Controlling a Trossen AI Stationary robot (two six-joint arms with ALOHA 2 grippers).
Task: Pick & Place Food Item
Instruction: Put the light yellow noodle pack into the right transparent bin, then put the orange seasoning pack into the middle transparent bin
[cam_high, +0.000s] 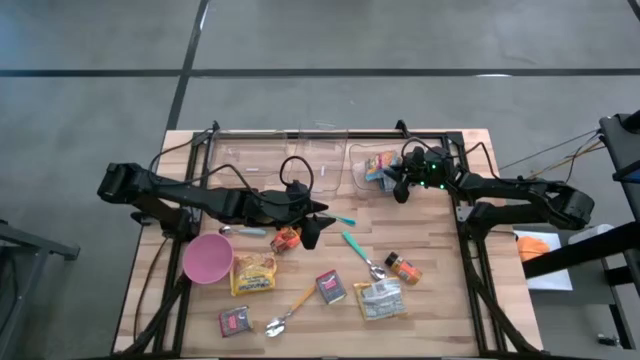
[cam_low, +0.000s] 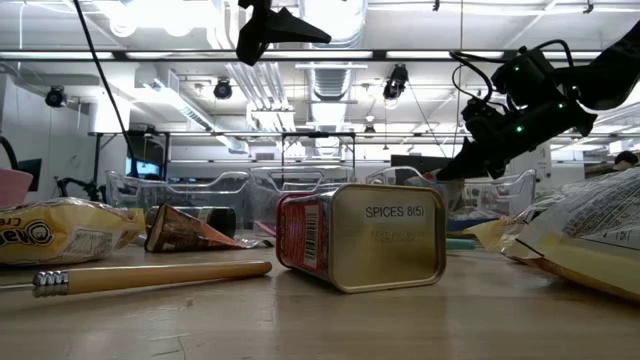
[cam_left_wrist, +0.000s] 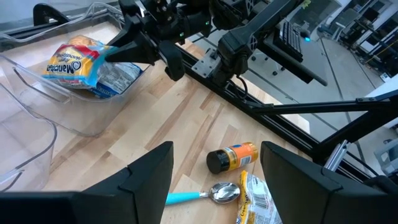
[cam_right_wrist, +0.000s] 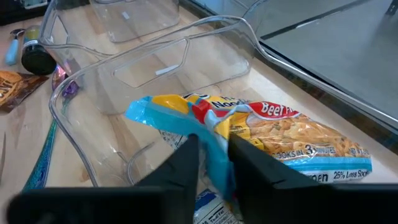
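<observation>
Blue-and-yellow noodle packet (cam_right_wrist: 267, 140), lying lengthwise in clear bin (cam_right_wrist: 93, 81), corner pinched between right gripper (cam_right_wrist: 214, 155) fingers; left gripper (cam_left_wrist: 214, 177) open, farther off.

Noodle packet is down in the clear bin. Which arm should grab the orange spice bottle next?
Left, probably. The left gripper hangs open above mid-table, and its wrist view looks at the orange spice bottle lying free on the wood. The right gripper is at the clear bin, fingers around the noodle packet.

- Three clear bins (cam_high: 300, 160)
- One pink bowl (cam_high: 207, 258)
- Three spoons (cam_high: 360, 254) — one wooden-handled
- Two spice tins (cam_high: 331, 287)
- One orange spice jar (cam_high: 403, 267)
- Several food packets (cam_high: 254, 272)
</observation>
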